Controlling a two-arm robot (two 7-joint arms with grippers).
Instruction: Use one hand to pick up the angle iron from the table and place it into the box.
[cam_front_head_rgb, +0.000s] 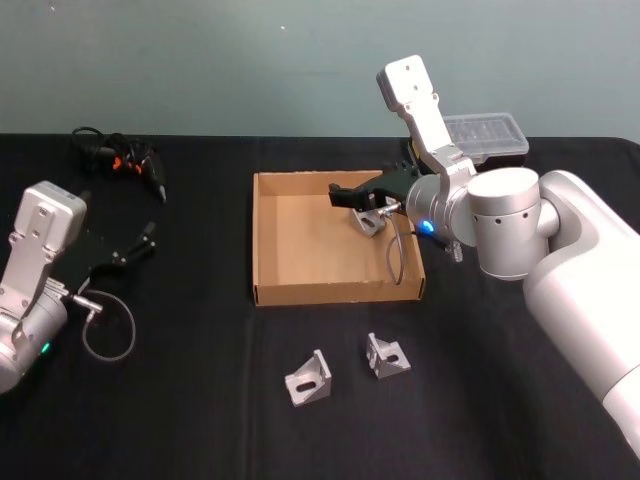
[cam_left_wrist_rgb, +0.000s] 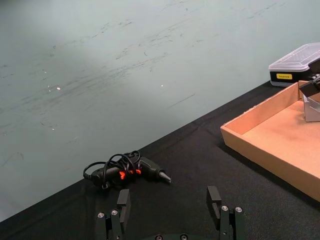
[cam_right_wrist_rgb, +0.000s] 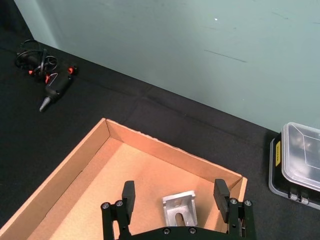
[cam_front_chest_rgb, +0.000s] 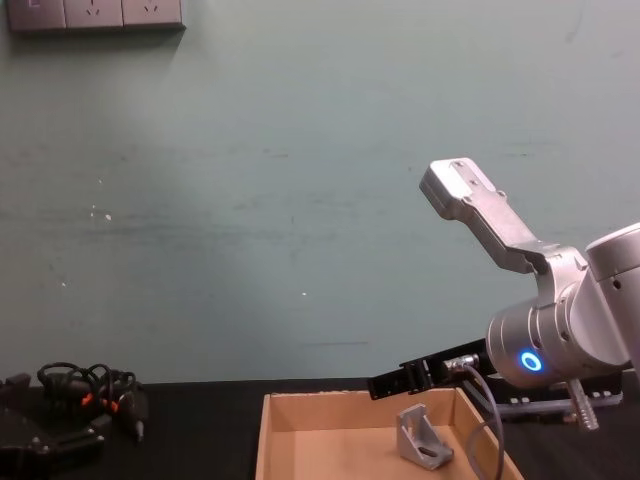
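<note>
Right gripper (cam_right_wrist_rgb: 174, 186) jaws wide, empty; angle iron (cam_right_wrist_rgb: 179, 210) by box (cam_right_wrist_rgb: 170, 155) wall; left gripper (cam_left_wrist_rgb: 168, 197) idle

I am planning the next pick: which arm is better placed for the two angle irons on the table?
Probably the right. The right gripper is open over the box, nearer the angle irons than the left gripper, parked far left.

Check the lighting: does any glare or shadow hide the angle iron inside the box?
No. Head view: even light; the right gripper hangs above the angle iron in the box. Right wrist view: the angle iron's face shines pale past open fingers, outline readable. Chest view: the blue ring light glows without spilling onto it. Left wrist view: left gripper parked, open, over the table.
</note>
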